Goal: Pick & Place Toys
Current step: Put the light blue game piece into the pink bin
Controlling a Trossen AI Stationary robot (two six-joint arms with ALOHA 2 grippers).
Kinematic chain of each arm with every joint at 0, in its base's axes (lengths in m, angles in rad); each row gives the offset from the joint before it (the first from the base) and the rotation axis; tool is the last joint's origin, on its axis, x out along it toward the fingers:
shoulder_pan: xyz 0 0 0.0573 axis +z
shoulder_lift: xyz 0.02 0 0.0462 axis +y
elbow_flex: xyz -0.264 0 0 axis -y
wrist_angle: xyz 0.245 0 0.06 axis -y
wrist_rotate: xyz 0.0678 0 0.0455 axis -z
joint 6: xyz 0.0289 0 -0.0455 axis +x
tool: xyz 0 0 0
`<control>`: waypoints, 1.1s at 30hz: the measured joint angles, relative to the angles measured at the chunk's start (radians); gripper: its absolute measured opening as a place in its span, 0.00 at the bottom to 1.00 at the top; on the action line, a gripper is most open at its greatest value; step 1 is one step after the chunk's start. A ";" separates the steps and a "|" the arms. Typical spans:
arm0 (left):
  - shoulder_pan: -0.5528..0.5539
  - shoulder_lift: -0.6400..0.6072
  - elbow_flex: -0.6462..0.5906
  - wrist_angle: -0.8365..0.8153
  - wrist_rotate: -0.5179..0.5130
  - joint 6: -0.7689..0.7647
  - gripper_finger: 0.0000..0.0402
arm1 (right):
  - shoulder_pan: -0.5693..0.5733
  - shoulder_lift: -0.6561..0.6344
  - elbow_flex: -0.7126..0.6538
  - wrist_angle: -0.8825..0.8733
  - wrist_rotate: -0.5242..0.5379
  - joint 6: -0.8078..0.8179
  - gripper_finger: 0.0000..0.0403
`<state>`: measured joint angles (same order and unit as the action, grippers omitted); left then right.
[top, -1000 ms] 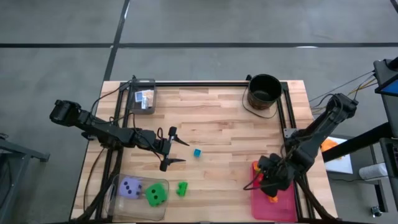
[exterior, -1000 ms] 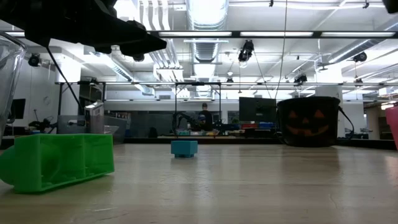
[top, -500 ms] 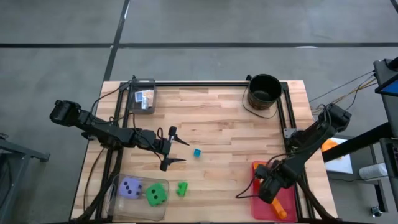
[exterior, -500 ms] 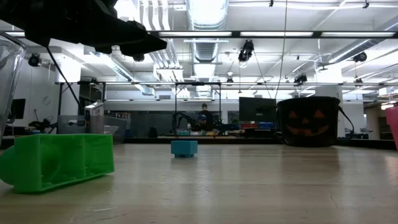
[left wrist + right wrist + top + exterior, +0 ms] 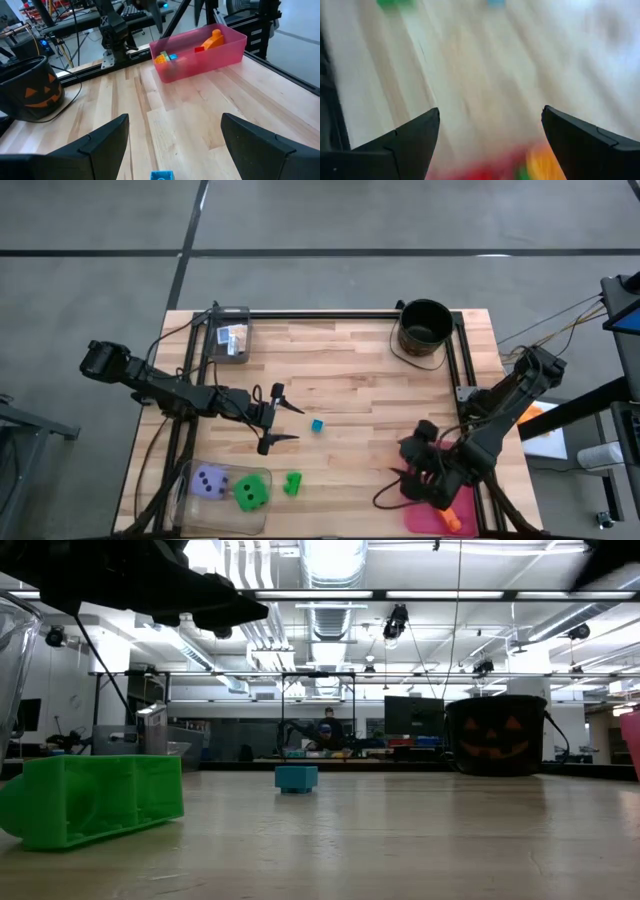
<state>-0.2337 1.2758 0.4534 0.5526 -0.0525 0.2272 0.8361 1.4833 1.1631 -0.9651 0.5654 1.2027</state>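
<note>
A teal brick (image 5: 317,425) lies on the wood table just in front of my left gripper (image 5: 279,423), which hovers open and empty; the brick also shows in the left wrist view (image 5: 161,175) and the low view (image 5: 296,777). A green brick (image 5: 292,483) lies near the front edge. A purple die (image 5: 210,480) and a green die (image 5: 250,496) sit in a clear container (image 5: 190,505). The pink tray (image 5: 425,505) holds an orange piece (image 5: 452,519) and other small toys (image 5: 165,57). My right gripper (image 5: 392,485) is open and empty at the tray's left edge, pointing toward the table's left.
A black bucket (image 5: 425,328) with a pumpkin face stands at the far right. A clear box (image 5: 232,338) with small card packs sits at the far left. Black rails (image 5: 462,370) run along the table's sides. Bare wood lies between the teal brick and the tray.
My right gripper has swung from over the pink tray toward the table's left and turned to point across the table. The orange piece, close under the gripper a second ago, now lies in plain view at the tray's near end. My left arm has kept still.
</note>
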 joint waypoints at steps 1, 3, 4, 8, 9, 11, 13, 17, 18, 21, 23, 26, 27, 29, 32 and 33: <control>0.000 0.000 0.000 0.002 0.000 0.000 0.79 | 0.000 0.000 0.004 0.048 0.068 -0.061 0.87; 0.000 0.000 -0.001 0.010 0.000 0.000 0.79 | -0.006 0.001 0.004 0.160 0.175 -0.205 0.87; 0.000 0.000 -0.001 0.013 0.000 0.000 0.79 | -0.010 0.001 0.000 0.235 0.214 -0.283 0.87; 0.000 0.000 -0.001 0.017 0.000 -0.002 0.79 | -0.033 0.013 -0.014 0.571 0.290 -0.662 0.87; 0.000 0.000 -0.001 0.020 0.000 -0.003 0.79 | -0.038 0.019 -0.021 0.673 0.290 -0.777 0.87; 0.000 0.000 -0.001 0.023 0.000 -0.003 0.79 | -0.055 0.036 -0.029 0.869 0.273 -0.997 0.87; 0.001 0.000 -0.001 0.024 0.000 -0.005 0.79 | -0.071 0.052 -0.038 1.081 0.205 -1.216 0.87; 0.001 0.000 -0.001 0.023 0.000 -0.019 0.79 | -0.111 0.081 -0.053 1.376 -0.009 -1.501 0.87; 0.001 0.000 -0.001 0.022 0.000 -0.021 0.79 | -0.121 0.087 -0.061 1.416 -0.051 -1.534 0.87; 0.001 0.000 -0.001 0.014 0.000 -0.037 0.79 | -0.162 0.097 -0.107 1.471 -0.115 -1.541 0.87; 0.001 0.000 -0.002 0.006 0.000 -0.052 0.79 | -0.196 0.105 -0.161 1.523 -0.124 -1.496 0.87; 0.001 0.005 -0.001 -0.006 0.000 -0.083 0.79 | -0.241 0.118 -0.273 1.647 -0.123 -1.429 0.87; 0.001 0.009 -0.001 -0.007 0.000 -0.094 0.79 | -0.254 0.119 -0.314 1.692 -0.123 -1.408 0.87; 0.001 0.026 0.009 -0.025 0.000 -0.111 0.79 | -0.275 0.117 -0.396 1.792 -0.116 -1.380 0.87; 0.012 0.066 0.046 -0.067 0.000 -0.152 0.79 | -0.301 0.088 -0.502 1.900 -0.090 -1.337 0.87; 0.018 0.084 0.066 -0.088 0.000 -0.167 0.79 | -0.308 0.074 -0.532 1.921 -0.084 -1.321 0.87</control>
<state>-0.2159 1.3602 0.5197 0.4643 -0.0526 0.0600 0.5284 1.5571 0.6307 0.9562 0.4814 -0.1186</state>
